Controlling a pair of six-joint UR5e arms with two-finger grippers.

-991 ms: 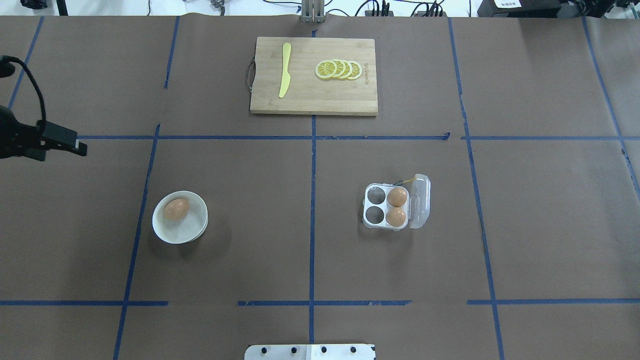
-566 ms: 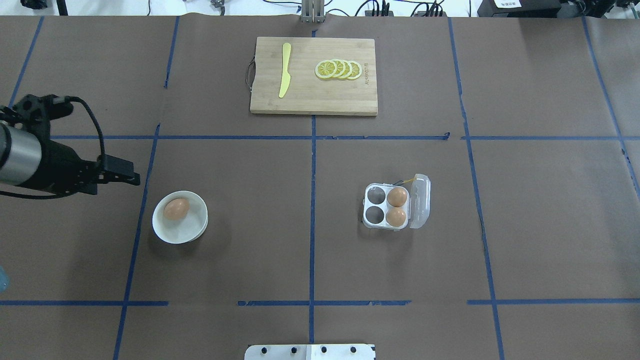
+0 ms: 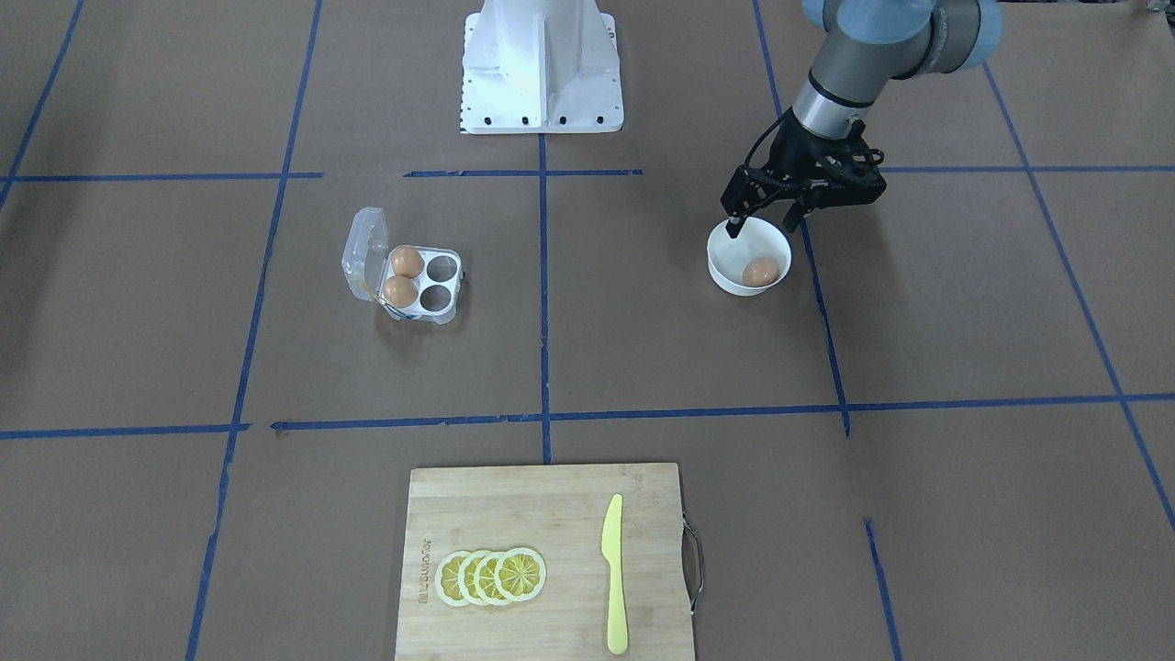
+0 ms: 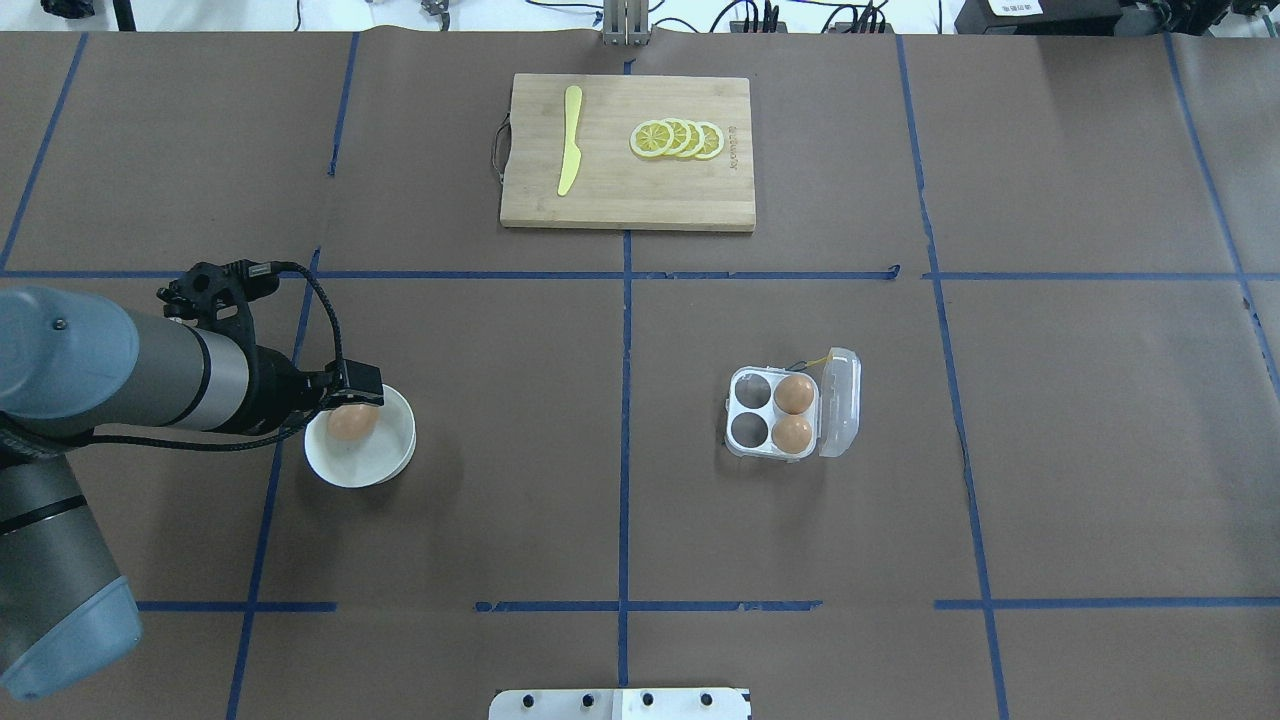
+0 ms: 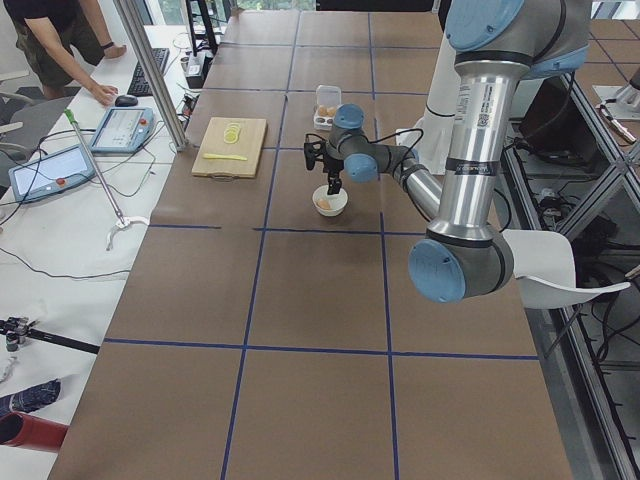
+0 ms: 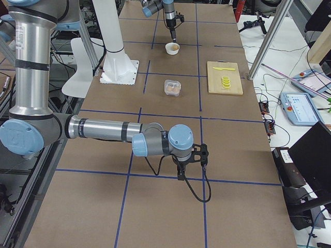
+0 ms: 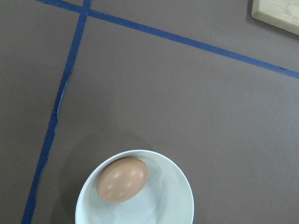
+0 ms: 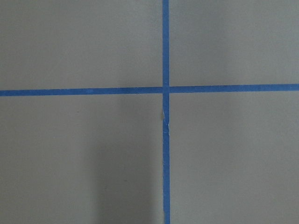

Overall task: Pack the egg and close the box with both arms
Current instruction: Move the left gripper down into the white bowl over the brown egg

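Observation:
One light-brown egg (image 4: pixel 350 421) lies in a round white bowl (image 4: pixel 375 465) on my left side. It also shows in the front view (image 3: pixel 760 272) and the left wrist view (image 7: pixel 122 179). My left gripper (image 3: pixel 761 228) is open and empty, just above the bowl's rim nearest the robot; it also shows from overhead (image 4: pixel 358 398). The clear box (image 4: pixel 748 432) sits right of centre with its lid (image 4: pixel 840 403) open, two eggs (image 4: pixel 795 393) in the cups beside the lid, and two empty cups. My right gripper (image 6: pixel 191 173) shows only in the right side view, far from the box; it is open.
A wooden cutting board (image 4: pixel 620 200) with a yellow knife (image 4: pixel 570 140) and lemon slices (image 4: pixel 678 138) lies at the table's far middle. The white pedestal (image 3: pixel 542 83) stands at the robot's side. Blue tape lines cross the brown table cover.
My left arm has swung in from the table's left edge toward the right. Its gripper now hangs over the bowl with the egg. The egg, bowl and box have not moved.

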